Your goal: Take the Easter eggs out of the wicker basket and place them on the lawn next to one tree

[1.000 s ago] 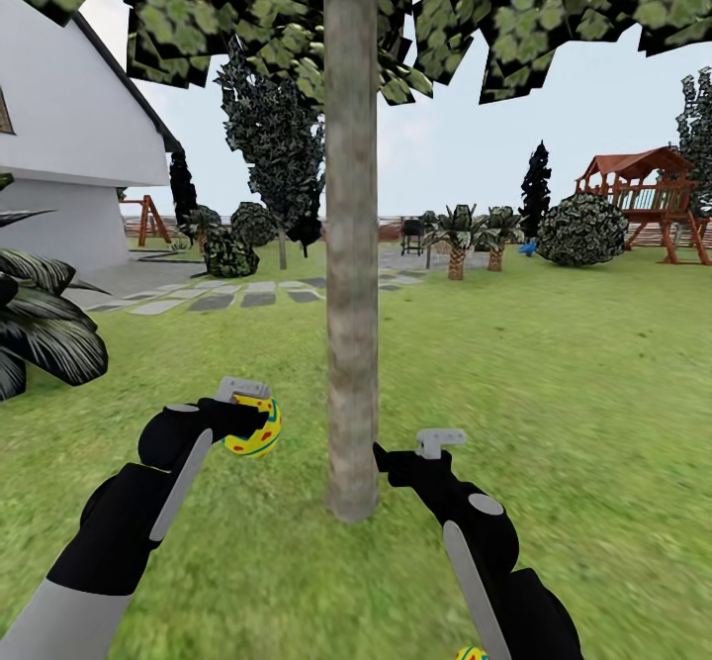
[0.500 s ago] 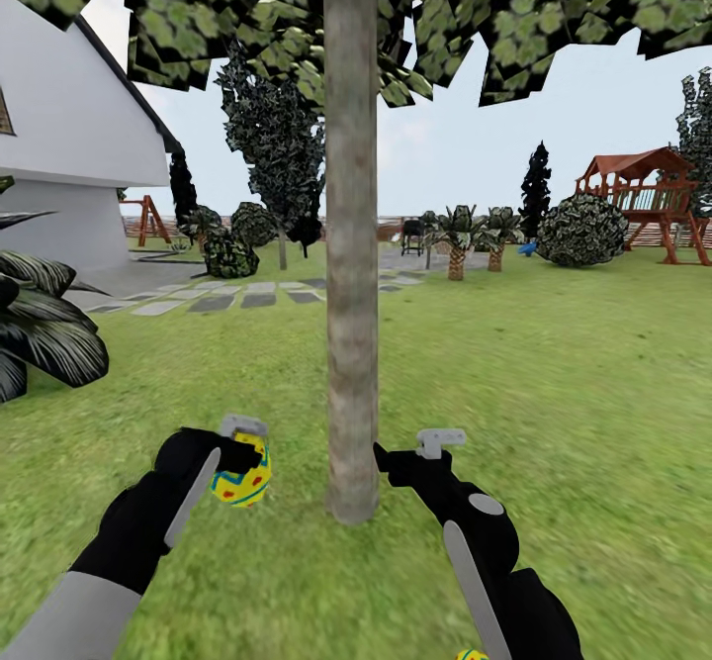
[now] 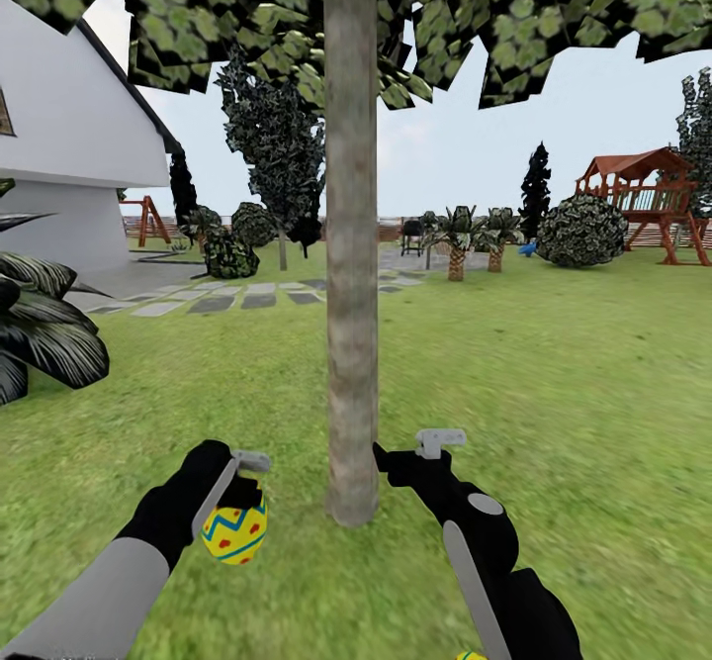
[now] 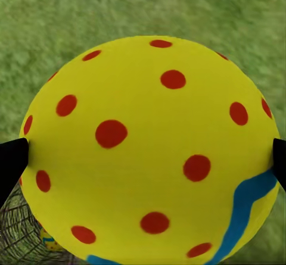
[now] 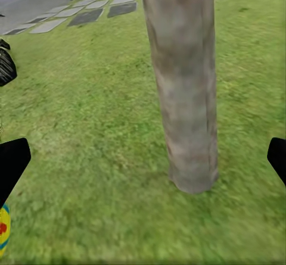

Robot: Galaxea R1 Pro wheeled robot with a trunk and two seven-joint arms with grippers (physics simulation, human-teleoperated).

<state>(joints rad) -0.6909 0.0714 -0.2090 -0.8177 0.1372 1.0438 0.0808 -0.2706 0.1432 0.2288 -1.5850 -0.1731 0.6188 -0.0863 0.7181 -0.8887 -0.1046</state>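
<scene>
My left hand (image 3: 240,490) is clamped on an Easter egg (image 3: 234,533), low over the lawn (image 3: 554,393) just beside the tree (image 3: 352,343). My right hand (image 3: 427,450) sits spread and empty near the trunk. If I let go this high, I reckon it rolls off.
</scene>
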